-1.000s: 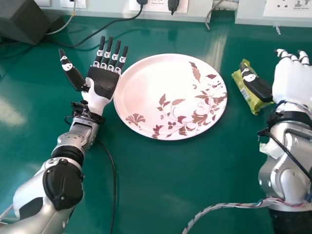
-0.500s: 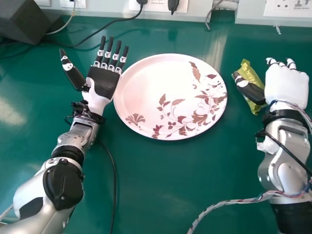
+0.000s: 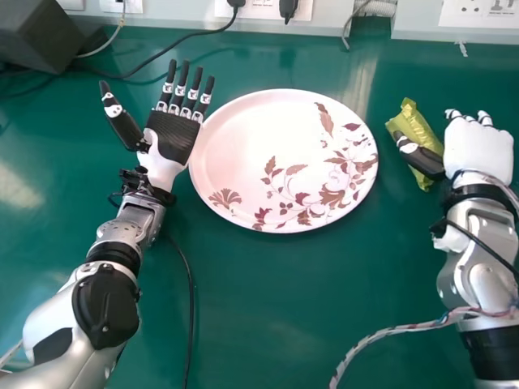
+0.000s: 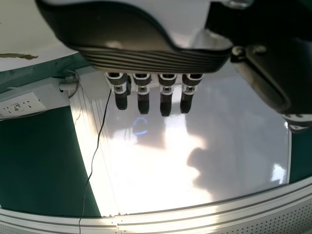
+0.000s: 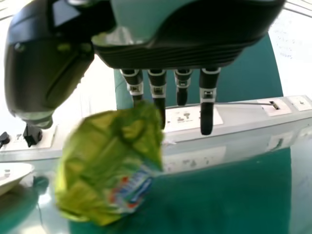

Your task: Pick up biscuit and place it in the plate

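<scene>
Step in hand: grasping. Your biscuit packet (image 3: pixel 415 126) lies on the desk (image 3: pixel 251 308) at the plate's (image 3: pixel 243 146) three o'clock, apparently ungripped. Right hand (image 3: pixel 478 150): fingers (image 5: pixel 206 117) wide; they need closing round it before lifting. Left hand (image 3: pixel 170 138), nine o'clock: idle, spread.

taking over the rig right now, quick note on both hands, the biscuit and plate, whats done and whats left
Right hand: open at the biscuit packet, its thumb lying across the packet in the head view; fingers not curled round it. I can't tell how firmly the thumb touches.
Left hand: open and empty, left of the plate.
Packet: right of the plate, not on it.
Done: right hand is at the packet; no grasp yet.
Left: close on the packet, lift, carry left to the plate, set down, let go.
</scene>
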Motion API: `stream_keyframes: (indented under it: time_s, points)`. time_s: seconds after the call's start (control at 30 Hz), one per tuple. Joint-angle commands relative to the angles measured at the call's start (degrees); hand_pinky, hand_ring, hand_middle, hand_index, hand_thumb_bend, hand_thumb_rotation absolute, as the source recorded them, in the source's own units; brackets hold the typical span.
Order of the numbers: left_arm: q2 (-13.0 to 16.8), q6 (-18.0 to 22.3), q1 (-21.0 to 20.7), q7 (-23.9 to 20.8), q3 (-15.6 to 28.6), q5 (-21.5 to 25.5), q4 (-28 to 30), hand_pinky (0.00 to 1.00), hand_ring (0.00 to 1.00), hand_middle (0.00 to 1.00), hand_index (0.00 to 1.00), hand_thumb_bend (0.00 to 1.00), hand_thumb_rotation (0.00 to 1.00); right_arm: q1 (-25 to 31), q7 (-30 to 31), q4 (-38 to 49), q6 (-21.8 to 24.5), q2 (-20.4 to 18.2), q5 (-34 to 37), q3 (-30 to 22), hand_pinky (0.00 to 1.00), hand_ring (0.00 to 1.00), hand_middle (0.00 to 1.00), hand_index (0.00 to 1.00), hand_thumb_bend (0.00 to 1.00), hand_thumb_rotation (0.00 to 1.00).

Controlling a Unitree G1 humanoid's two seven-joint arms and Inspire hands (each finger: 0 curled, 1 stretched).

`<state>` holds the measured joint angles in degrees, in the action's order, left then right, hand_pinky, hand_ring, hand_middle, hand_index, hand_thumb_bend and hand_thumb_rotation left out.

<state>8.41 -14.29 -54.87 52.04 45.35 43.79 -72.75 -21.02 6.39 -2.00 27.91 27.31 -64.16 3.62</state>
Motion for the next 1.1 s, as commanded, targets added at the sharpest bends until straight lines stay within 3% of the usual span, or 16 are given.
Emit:
stream_keyframes:
  time_s: [0.0,0.33,0.6,1.07]
  points:
    - [-0.94,-0.38,1.8,0.65,0.07,0.22,-0.86,1.0,0.99,1.0,1.0,1.0,0.62,1.08,-1.57,-1.31,-0.22,1.19,1.36,-0.24,0.67,0.77,0.84,0.91,0.85,0.63]
    - [-0.89,-0.34,1.81,1.06,0.05,0.23,-0.89,1.0,0.99,1.0,1.0,1.0,0.62,1.34,-2.53,-2.7,-0.06,3.74,2.43,1.82,0.67,0.77,0.84,0.91,0.86,0.64]
    - [-0.94,-0.73,1.87,0.71,0.25,0.45,-0.89,1.0,0.99,1.0,1.0,1.0,0.64,-0.41,1.7,-3.03,0.01,5.6,1.71,5.31,0.67,0.77,0.84,0.92,0.87,0.64]
    - [-1.1,-0.74,2.04,0.22,0.18,0.38,-0.74,1.0,0.98,1.0,1.0,1.0,0.63,-3.93,2.74,-6.54,-2.11,7.25,0.96,10.19,0.66,0.76,0.83,0.91,0.87,0.63]
